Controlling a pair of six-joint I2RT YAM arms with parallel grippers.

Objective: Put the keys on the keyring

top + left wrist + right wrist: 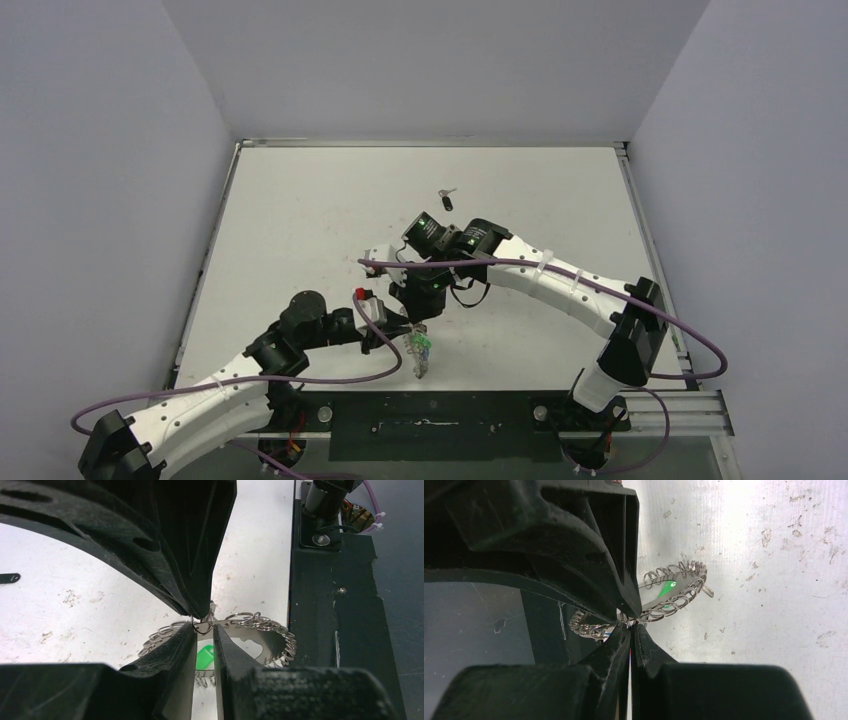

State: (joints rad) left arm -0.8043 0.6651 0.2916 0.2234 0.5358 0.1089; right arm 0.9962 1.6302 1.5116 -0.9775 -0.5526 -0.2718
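Left pincer (pixel 204 630) and right pincer (pixel 630 625) tip to tip, right clamped on keyring (pixel 260 625) rim, left still closing on it, black-headed key (pixel 446 197) lay on worktop (pixel 300 220) well beyond them

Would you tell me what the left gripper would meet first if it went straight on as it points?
Probably the fingers of the right gripper, closed just ahead at the rim of the keyring.
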